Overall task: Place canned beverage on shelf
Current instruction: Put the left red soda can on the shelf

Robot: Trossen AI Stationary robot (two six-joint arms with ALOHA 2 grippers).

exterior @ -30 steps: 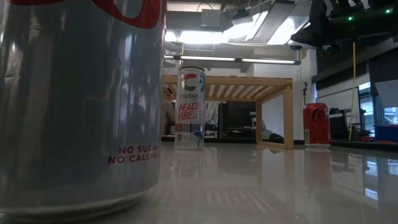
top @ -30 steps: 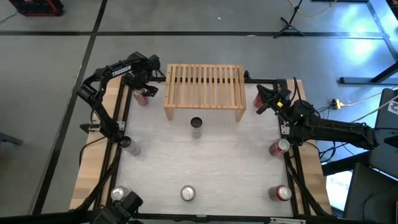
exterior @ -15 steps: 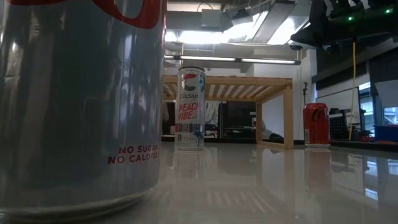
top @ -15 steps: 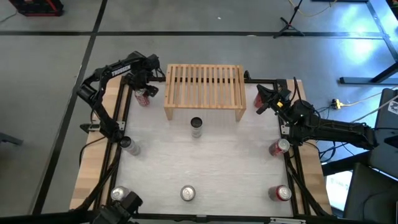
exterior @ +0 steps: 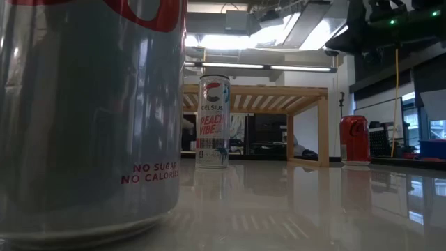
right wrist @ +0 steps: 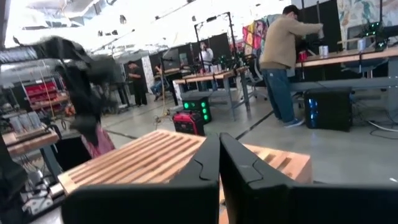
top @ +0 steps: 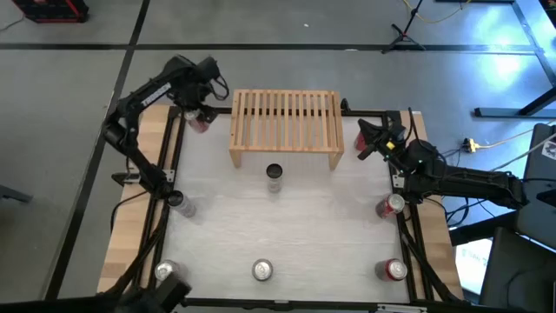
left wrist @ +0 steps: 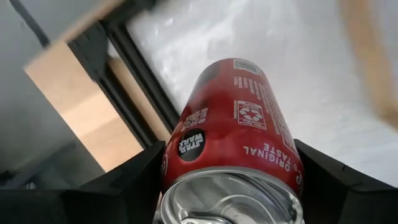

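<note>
Red can gripped at the desk's far-left corner, shelf not yet loaded

The red can (left wrist: 233, 134) is clamped in the left gripper (top: 198, 117), jaws spread around it, beside the shelf (top: 285, 122). The right gripper (top: 363, 139) is parked with jaws shut. The glossy white desk (top: 330, 226) carries more cans (workshop benches and a person are seen behind).

**Colours of the cans, rack and arms on the table**

A red can (left wrist: 233, 137) with white lettering and a bare silver end sits between black fingers (left wrist: 124, 190). The slatted shelf (top: 285, 122) is pale honey wood, at twelve o'clock on a glossy white table (top: 287, 226) edged in light wood. A white can (exterior: 213, 122) carries pink and blue print. At three o'clock stands another red can (exterior: 355, 139). Both arms are black.
</note>
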